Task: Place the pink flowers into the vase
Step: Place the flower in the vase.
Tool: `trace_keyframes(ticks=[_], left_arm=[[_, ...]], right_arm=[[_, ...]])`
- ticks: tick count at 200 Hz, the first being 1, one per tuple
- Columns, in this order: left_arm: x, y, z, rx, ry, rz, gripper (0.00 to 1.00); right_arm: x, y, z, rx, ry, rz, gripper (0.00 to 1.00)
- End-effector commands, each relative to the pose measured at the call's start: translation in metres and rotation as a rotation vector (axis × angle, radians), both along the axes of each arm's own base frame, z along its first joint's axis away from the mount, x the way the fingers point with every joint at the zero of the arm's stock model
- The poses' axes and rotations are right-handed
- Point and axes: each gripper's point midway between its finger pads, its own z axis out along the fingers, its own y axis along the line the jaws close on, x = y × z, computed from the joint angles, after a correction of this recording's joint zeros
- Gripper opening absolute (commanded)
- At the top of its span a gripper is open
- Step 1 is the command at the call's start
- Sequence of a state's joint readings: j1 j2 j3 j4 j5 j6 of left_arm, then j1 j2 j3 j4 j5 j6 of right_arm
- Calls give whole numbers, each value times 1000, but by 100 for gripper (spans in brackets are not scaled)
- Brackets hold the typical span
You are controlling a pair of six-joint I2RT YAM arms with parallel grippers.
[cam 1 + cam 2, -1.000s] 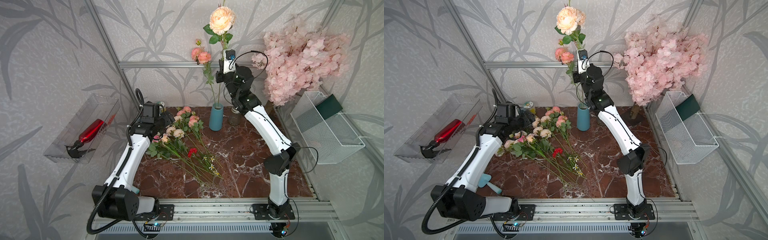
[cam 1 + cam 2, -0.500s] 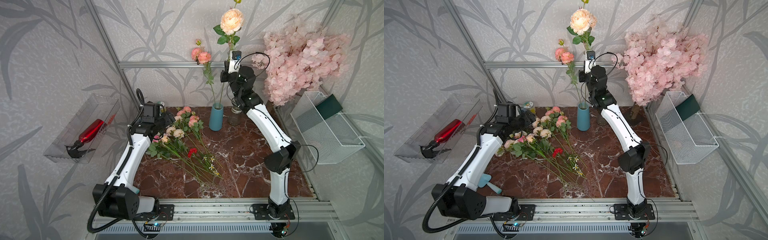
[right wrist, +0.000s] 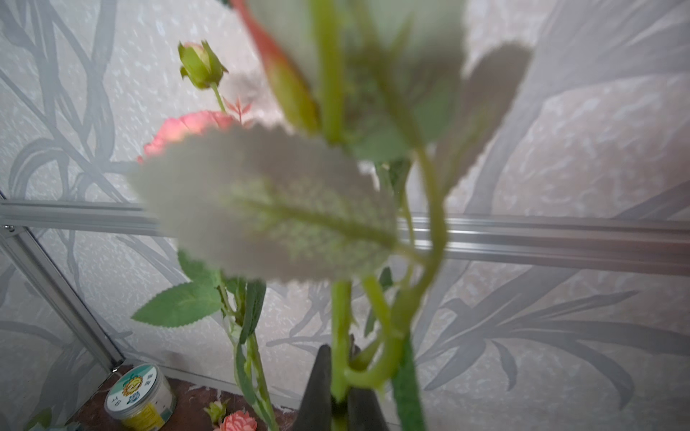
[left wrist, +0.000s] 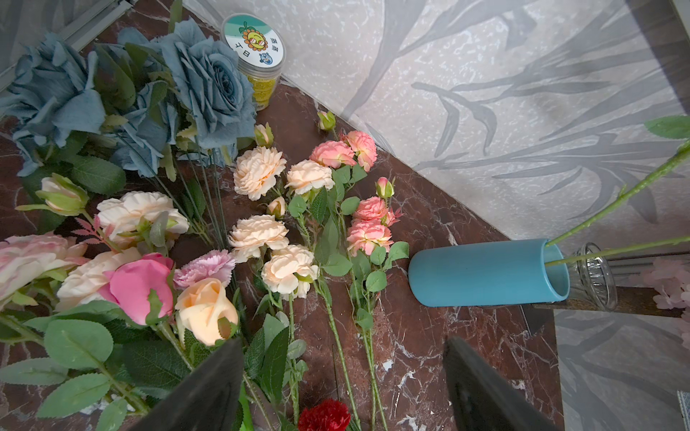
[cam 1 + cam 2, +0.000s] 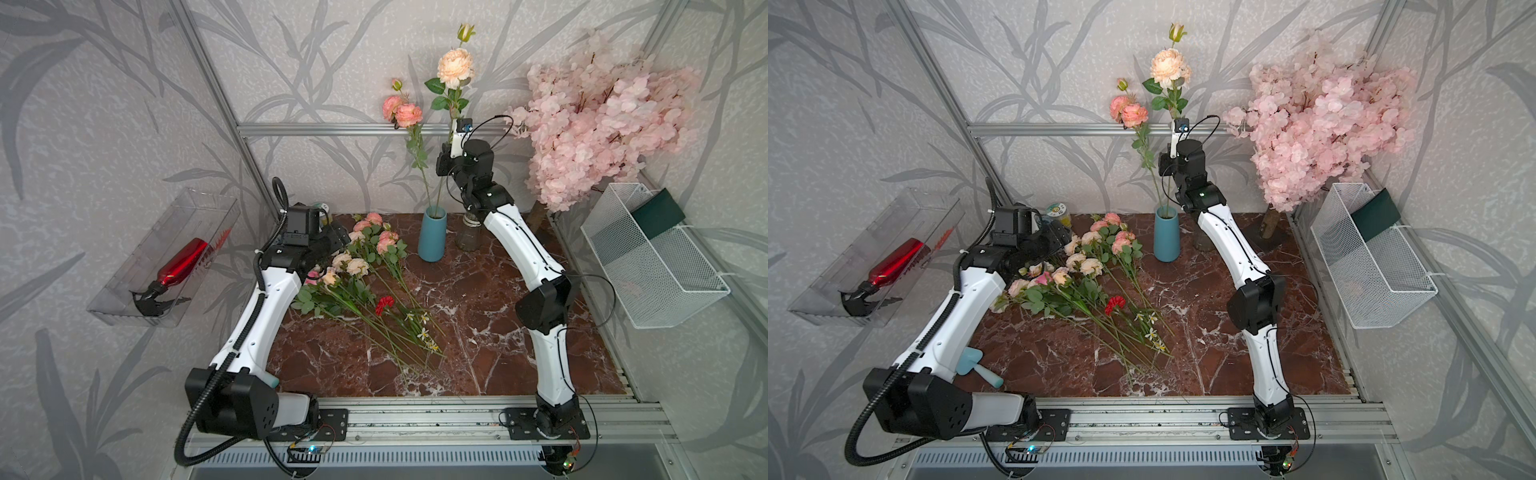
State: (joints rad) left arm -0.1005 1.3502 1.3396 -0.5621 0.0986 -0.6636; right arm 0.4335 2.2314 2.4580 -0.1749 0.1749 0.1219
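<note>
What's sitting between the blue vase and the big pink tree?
A clear glass jar, partly behind the right arm, seen in a top view.

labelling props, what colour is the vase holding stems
Plain blue vase, clearest in the left wrist view.

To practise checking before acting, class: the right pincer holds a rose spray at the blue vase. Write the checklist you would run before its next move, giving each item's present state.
1. Right pincer shut on the peach rose spray at its stem: ok.
2. That stem's lower end inside the blue vase: ok, two stems enter its mouth in the left wrist view.
3. Vase upright on the marble tabletop: ok.
4. Stem resting on the vase bottom: cannot tell.
5. Left pincer open and empty: ok.
6. All pink rose sprays in the vase: not ok, several lie on the tabletop.
</note>
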Motion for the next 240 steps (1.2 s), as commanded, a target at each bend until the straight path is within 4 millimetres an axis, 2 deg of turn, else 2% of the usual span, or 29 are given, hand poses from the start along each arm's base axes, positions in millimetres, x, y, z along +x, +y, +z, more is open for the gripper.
trace_keyframes(ticks=[1, 93, 121, 147, 163, 176, 196, 240], left_arm=[[4, 4, -1, -3, -5, 20, 85], [4, 3, -4, -10, 5, 25, 85], [4, 4, -5, -14, 13, 35, 85], [4, 5, -7, -17, 29, 47, 86], [5, 6, -8, -18, 46, 55, 86], [5, 6, -9, -18, 59, 60, 86], [5, 8, -11, -15, 73, 76, 86], [0, 13, -10, 9, 103, 93, 86]], right_arm=[[3, 5, -13, 14, 63, 28, 0], [10, 8, -62, -31, 188, 39, 0], [6, 7, -70, -40, 217, 40, 9], [1, 4, -68, -45, 220, 40, 19], [-4, 3, -64, -45, 225, 43, 34], [-9, 1, -60, -42, 227, 46, 42], [-19, -1, -50, -32, 210, 55, 47], [-49, -12, -12, -21, 140, 59, 55]])
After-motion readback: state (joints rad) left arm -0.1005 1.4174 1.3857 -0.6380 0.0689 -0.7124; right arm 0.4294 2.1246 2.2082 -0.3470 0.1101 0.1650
